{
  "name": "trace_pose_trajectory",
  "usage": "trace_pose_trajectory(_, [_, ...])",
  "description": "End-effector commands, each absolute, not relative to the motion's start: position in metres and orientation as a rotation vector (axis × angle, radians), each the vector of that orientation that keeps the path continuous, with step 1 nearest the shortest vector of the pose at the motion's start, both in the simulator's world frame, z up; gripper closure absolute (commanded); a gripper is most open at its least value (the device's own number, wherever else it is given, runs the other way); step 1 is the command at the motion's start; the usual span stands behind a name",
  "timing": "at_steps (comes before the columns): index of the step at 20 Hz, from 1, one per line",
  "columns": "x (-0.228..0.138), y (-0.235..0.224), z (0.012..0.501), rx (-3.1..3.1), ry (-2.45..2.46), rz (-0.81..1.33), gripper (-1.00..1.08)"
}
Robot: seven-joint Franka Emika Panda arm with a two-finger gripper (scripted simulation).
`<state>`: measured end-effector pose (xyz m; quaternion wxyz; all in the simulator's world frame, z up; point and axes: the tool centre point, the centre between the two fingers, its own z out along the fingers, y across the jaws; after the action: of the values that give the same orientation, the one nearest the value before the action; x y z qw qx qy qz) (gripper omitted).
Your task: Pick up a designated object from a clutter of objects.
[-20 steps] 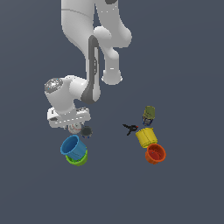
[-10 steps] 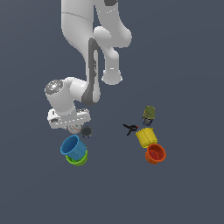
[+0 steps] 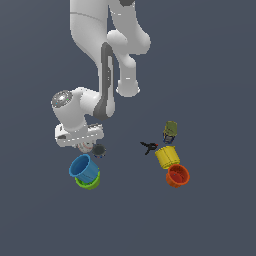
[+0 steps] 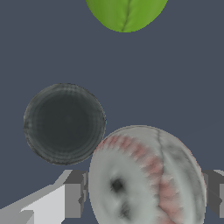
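- The gripper (image 4: 142,192) stands low over the tabletop (image 3: 210,60), at about 9 o'clock from the centre of the exterior view.
- In the wrist view its two fingers (image 4: 72,194) are apart, one on each side of the white baseball (image 4: 146,177). I cannot tell if the pads already touch the ball; they look very near it.
- The baseball, white with red stitching, lies between the fingers and just beside the dark grey-topped can (image 4: 64,124). In the exterior view it is mostly hidden under the gripper (image 3: 86,146), and only a pale spot shows.
- The dark grey-topped can (image 3: 99,150) sits at about 3 o'clock from the baseball in the exterior view, and the blue cup (image 3: 84,168) and green cup (image 3: 89,183) lie at about 6 o'clock from it.
- Well apart, toward 3 o'clock, are the olive can (image 3: 170,130), the black clamp (image 3: 148,147), the yellow cup (image 3: 167,156) and the orange cup (image 3: 177,176).
- As I judge it, the approach is done: the gripper is around the right object. Closing on it and lifting it remain.
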<state>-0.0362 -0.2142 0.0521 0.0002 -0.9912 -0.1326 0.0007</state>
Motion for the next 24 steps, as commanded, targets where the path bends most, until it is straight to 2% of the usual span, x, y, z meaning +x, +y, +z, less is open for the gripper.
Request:
trace_pose_trajectory(1, [-0.033, -0.211, 0.059, -3.115, -0.418, -0.002, 1.08])
trace_pose_trajectory(10, [-0.018, -0.183, 0.114, -3.115, -0.417, -0.001, 1.08])
trace_pose_trajectory(24, [0.024, -0.113, 0.256, -3.117, -0.417, 0.001, 1.08])
